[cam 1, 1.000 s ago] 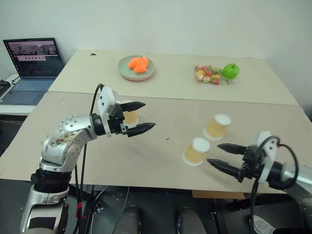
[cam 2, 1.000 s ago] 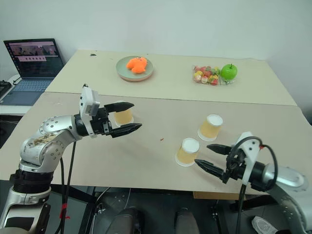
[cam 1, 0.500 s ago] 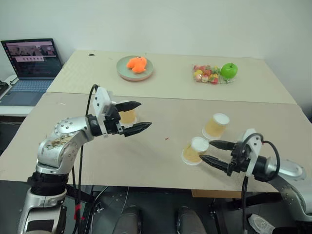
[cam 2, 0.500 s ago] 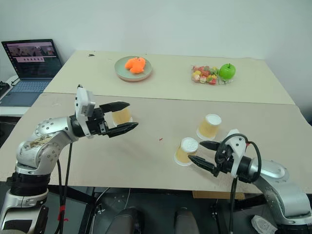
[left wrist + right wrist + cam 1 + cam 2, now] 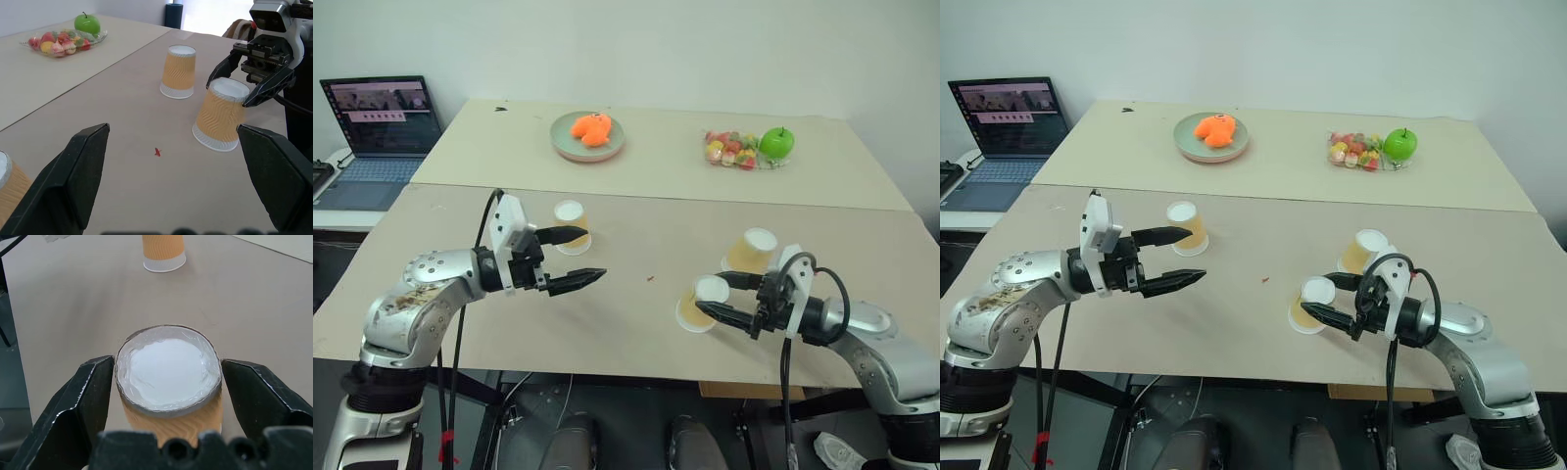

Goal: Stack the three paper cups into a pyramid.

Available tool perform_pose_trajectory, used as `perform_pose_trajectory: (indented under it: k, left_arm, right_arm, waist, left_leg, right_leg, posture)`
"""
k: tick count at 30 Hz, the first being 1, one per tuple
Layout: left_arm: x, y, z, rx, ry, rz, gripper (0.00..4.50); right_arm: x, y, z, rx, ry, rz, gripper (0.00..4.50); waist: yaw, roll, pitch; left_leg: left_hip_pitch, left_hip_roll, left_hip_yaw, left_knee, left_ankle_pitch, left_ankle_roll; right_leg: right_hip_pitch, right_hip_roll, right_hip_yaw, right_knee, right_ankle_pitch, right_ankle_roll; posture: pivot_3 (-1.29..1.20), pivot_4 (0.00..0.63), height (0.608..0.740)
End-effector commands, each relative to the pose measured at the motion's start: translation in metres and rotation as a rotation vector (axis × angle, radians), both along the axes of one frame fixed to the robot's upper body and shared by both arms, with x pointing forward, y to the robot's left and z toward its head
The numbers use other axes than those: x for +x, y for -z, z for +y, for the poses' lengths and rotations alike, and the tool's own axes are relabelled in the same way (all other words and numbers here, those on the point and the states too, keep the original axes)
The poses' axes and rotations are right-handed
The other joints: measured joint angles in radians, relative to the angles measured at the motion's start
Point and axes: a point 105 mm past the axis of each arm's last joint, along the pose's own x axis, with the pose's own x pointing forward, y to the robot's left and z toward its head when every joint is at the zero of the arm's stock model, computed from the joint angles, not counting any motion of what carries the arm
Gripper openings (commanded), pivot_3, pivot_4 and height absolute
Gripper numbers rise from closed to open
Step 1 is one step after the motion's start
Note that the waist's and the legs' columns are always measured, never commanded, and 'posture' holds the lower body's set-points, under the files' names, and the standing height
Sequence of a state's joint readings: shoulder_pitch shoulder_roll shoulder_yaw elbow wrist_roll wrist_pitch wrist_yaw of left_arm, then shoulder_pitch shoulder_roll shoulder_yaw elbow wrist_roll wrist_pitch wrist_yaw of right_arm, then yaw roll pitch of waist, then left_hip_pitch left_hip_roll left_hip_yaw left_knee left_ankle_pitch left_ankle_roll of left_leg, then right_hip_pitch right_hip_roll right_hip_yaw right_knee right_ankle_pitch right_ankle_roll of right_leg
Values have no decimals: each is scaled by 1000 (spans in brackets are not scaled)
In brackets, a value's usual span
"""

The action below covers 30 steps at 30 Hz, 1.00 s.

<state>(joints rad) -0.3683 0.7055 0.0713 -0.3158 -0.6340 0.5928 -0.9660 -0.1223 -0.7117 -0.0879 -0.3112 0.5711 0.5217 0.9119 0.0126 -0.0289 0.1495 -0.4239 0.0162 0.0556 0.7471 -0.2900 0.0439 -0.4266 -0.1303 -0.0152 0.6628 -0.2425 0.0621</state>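
While the nearest cup (image 5: pixel 702 303) stands upside down near the surface's (image 5: pixel 626 323) front edge, the right gripper (image 5: pixel 724 298) has it between its jaws, one finger at each side of the white base; in the right wrist view the pads flank it closely, but whether they press the paper I cannot tell. Its long axis is upright. From that cup, the second cup (image 5: pixel 749 253) sits at about one o'clock, close by, and the third cup (image 5: pixel 572 225) lies well apart toward ten o'clock. The left gripper (image 5: pixel 578 257) hovers just short of that third cup, jaws spread wide and empty. The right arm is nearer both right-hand cups. The nearest cup's lower rim is partly hidden behind the right fingers.
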Motion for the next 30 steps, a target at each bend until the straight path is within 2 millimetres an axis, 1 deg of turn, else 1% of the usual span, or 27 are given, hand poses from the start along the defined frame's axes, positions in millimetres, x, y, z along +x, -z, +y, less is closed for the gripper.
perform_pose_trajectory:
  k: [1,2,3,4,6,8,10,14,15,16,19,23,30]
  left_arm:
    - [-5,-11,1,-9,8,-42,4500]
    - [-5,-12,2,-10,4,-43,4500]
    - [-5,-12,3,-10,1,-43,4500]
    - [-5,-12,3,-10,0,-43,4500]
    - [-6,-13,6,-18,-11,-33,4500]
    - [-9,-12,10,-25,-17,-11,4500]
    - [-13,-8,15,-20,-21,18,4500]
    - [-16,-3,20,-8,-29,44,4500]
    - [-16,-3,21,-8,-36,49,4500]
    - [-16,-3,22,-15,-45,52,4500]
    - [-16,-6,25,-33,-71,49,4500]
    - [-21,-7,26,-43,-89,44,4500]
    - [-32,-4,25,-39,-96,55,4500]
  right_arm:
    - [0,-11,5,13,-53,-55,2950]
    - [2,-11,5,11,-55,-57,2661]
    - [4,-11,6,8,-55,-58,2559]
    - [5,-11,6,6,-54,-59,2557]
    - [14,-15,9,6,-36,-85,2557]
    - [24,-24,18,24,-46,-124,2557]
    - [33,-32,31,48,-81,-153,2557]
    - [44,-40,51,73,-138,-176,2557]
    - [47,-41,60,73,-176,-180,2557]
    - [50,-42,70,76,-211,-178,2557]
    - [59,-38,86,63,-274,-167,2557]
    - [68,-30,97,44,-325,-158,2557]
    - [89,-32,112,40,-351,-171,2557]
  waist:
    - [-1,0,0]
    - [-1,0,0]
    - [-2,0,0]
    - [-3,0,0]
    - [-4,0,0]
    - [-10,1,1]
    - [-14,1,2]
    - [-18,2,3]
    - [-15,2,4]
    - [-16,1,5]
    - [-18,2,7]
    - [-17,3,10]
    - [-30,3,14]
  left_leg:
    - [0,0,0,0,0,0]
    - [0,0,0,0,0,0]
    - [0,0,0,0,0,0]
    - [0,0,0,0,0,0]
    - [0,0,0,0,0,0]
    - [0,0,0,0,0,0]
    - [0,0,0,0,0,-1]
    - [0,0,0,-1,1,-1]
    - [0,0,0,-1,1,-1]
    - [0,0,0,-1,1,-1]
    - [0,0,0,0,1,-1]
    - [0,0,-1,-1,1,-2]
    - [-2,0,0,-1,3,-5]
  right_leg:
    - [0,0,0,0,0,0]
    - [0,0,0,0,0,0]
    - [0,0,0,0,0,0]
    - [0,0,0,0,0,0]
    - [0,0,0,0,0,0]
    - [-1,0,0,1,0,0]
    - [-1,0,1,1,0,0]
    - [-2,1,0,1,0,0]
    - [-2,1,0,1,0,0]
    - [-2,0,0,1,0,0]
    - [-2,0,0,1,0,0]
    - [-2,0,-1,1,0,0]
    - [-6,0,0,4,1,-1]
  posture:
    - [0,150,676]
    - [0,150,676]
    - [0,150,676]
    - [0,150,676]
    - [0,150,676]
    - [0,150,676]
    - [0,150,676]
    - [0,150,676]
    - [0,150,676]
    - [0,150,676]
    - [0,150,676]
    - [0,150,676]
    - [0,150,676]
